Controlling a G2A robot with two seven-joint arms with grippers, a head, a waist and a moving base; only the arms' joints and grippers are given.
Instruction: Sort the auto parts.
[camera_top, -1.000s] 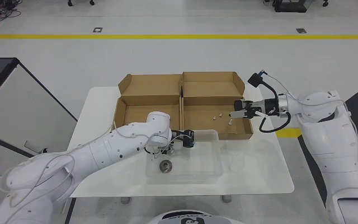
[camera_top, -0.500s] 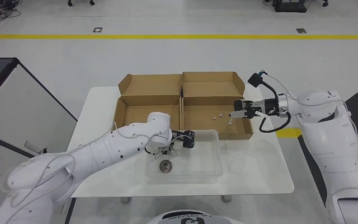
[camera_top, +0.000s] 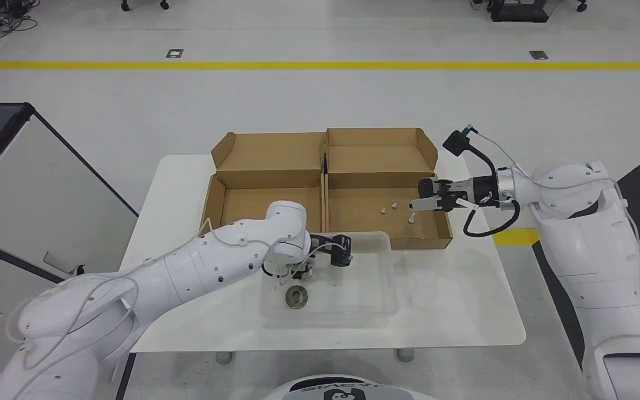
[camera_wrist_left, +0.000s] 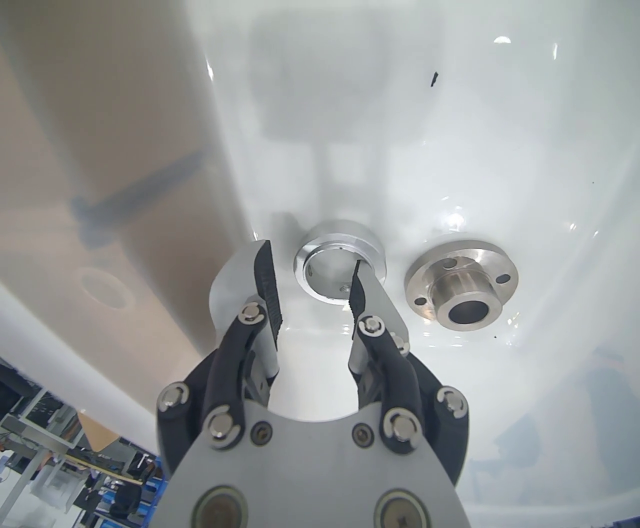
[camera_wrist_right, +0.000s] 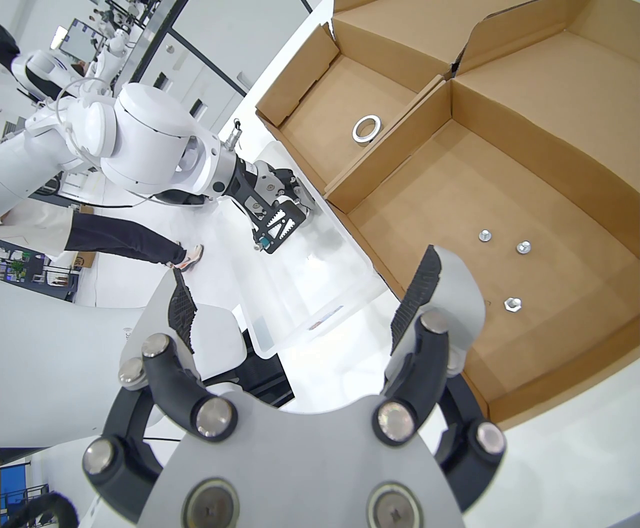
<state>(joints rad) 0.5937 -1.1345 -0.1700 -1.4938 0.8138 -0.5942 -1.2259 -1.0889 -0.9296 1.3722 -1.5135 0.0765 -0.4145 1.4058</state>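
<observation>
Sticker (camera_wrist_right: 325, 316) on clear bin (camera_top: 390, 268) — unreadable — left claw (camera_wrist_left: 309, 272) partly open, right finger over ring's opening.

Table (camera_top: 180, 190): white top.
Left box (camera_top: 245, 205) and right box (camera_top: 360, 215): plain brown cardboard, unpatterned.
Bin (camera_top: 385, 300): clear plastic, seen milky white from inside.
Ring (camera_wrist_left: 340, 265): bright silver.
Flanged bushing (camera_wrist_left: 460, 292): duller steel grey, dark bore.
Nuts (camera_wrist_right: 512, 304): silver, three counted.
Left gripper (camera_wrist_left: 310, 262): pale grey fingers, black ribbed pads (camera_wrist_left: 265, 285), black links, silver screws.
Right gripper (camera_wrist_right: 305, 270): same colouring recorded.
Floor (camera_top: 100, 110): light grey, crossed by a yellow line (camera_top: 320, 65).
</observation>
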